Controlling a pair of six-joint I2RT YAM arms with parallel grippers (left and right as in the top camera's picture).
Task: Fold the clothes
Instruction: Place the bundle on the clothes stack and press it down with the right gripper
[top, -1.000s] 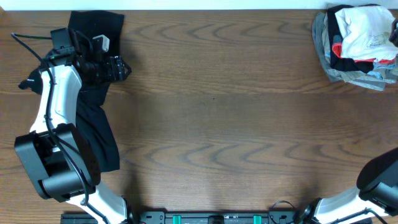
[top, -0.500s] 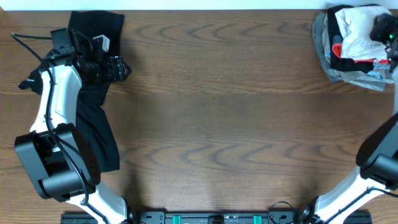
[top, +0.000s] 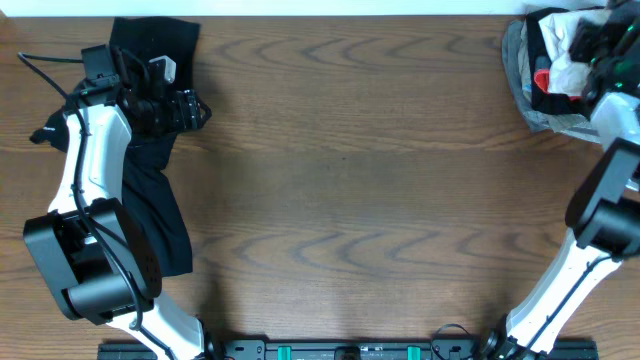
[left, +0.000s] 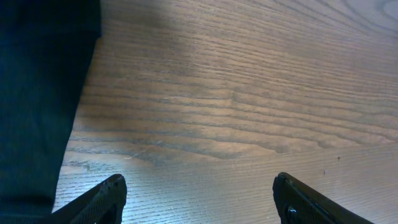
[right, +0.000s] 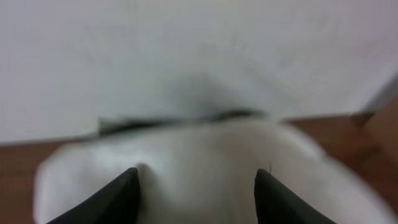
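Observation:
A long black garment lies stretched along the table's left side; its edge shows in the left wrist view. My left gripper hovers open and empty over bare wood just right of it. A pile of clothes with white fabric on top sits at the far right corner. My right gripper is over that pile, open, with its fingertips pressed against blurred white cloth.
The pile holds red, black and grey pieces too. The wooden table stretches between the two arms. The table's far edge meets a white wall.
My right arm has swung in from the right edge and come down onto the pile of clothes. The left arm and the black garment have not moved.

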